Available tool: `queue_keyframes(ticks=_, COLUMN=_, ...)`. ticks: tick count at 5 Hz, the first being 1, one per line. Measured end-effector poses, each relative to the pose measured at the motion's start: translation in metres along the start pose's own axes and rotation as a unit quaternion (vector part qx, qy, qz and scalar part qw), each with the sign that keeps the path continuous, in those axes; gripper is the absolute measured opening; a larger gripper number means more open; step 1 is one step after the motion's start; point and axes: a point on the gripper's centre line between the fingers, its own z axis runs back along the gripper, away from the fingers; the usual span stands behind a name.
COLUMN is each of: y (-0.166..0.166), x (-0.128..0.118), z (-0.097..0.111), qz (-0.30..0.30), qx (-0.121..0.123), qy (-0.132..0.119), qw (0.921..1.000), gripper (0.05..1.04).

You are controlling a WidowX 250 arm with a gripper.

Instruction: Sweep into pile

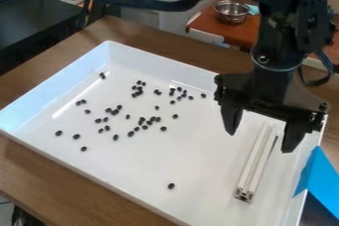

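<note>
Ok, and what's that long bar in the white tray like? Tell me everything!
The bar is straight and pale, with lines running along it and a darker, metal-looking near end. It lies lengthwise on the floor of the tray, toward one side, away from the scattered black bits. The open gripper hangs over its far end, and doesn't seem to touch it.

Black bits (pixel 76 136) too small for detail, white tray (pixel 159 66) partly out-of-frame
</note>
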Motion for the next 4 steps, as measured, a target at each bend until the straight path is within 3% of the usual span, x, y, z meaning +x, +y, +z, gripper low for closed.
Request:
queue_keyframes(ticks=1, y=0.001, x=-0.004, z=-0.008, qz=0.002, qx=0.007, qy=0.012, qw=0.9999, gripper=1.000)
queue_keyframes(ticks=2, y=0.001, x=0.000, z=-0.026, qz=0.008, qx=0.029, qy=0.023, qw=0.9993, gripper=1.000)
queue_keyframes(ticks=4, y=-0.003, x=0.012, z=-0.045, qz=0.018, qx=0.044, qy=0.015, qw=0.9988, gripper=1.000)
